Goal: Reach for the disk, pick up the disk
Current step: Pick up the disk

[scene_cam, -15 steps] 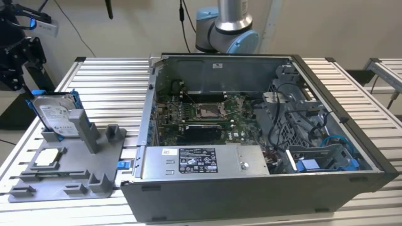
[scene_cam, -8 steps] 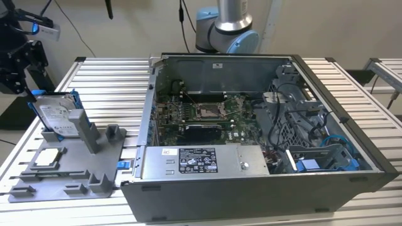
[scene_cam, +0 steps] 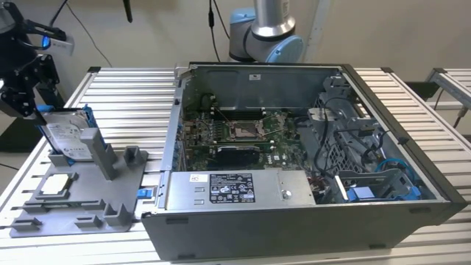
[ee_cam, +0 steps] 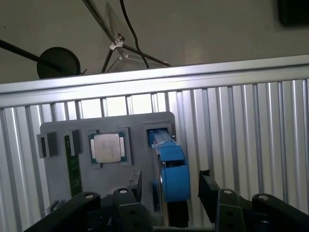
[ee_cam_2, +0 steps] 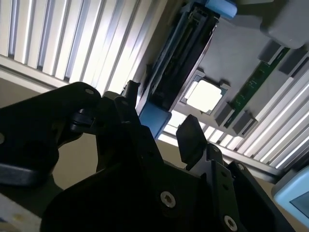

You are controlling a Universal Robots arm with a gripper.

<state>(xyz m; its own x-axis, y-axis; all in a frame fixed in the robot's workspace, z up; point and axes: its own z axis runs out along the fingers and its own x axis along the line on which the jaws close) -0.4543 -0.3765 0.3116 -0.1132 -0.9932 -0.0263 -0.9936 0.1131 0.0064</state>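
While the gripper (ee_cam: 170,180) hangs over the disk (scene_cam: 68,138), its jaws are spread to either side of the disk's blue bracket (ee_cam: 174,176), with a gap showing at each finger (ee_cam: 134,187). Seen in the exterior view, the disk stands on edge in a grey fixture (scene_cam: 88,196), at nine o'clock from the open computer case (scene_cam: 294,232). A processor chip (scene_cam: 55,185) lies at six o'clock from the disk.

At ten o'clock in the exterior view the gripper (scene_cam: 33,105) is cut by the picture's edge, and the grey holder (scene_cam: 101,157) hides the lower part of the disk (scene_cam: 65,135). In the first wrist view the gripper's body covers the disk's near end.
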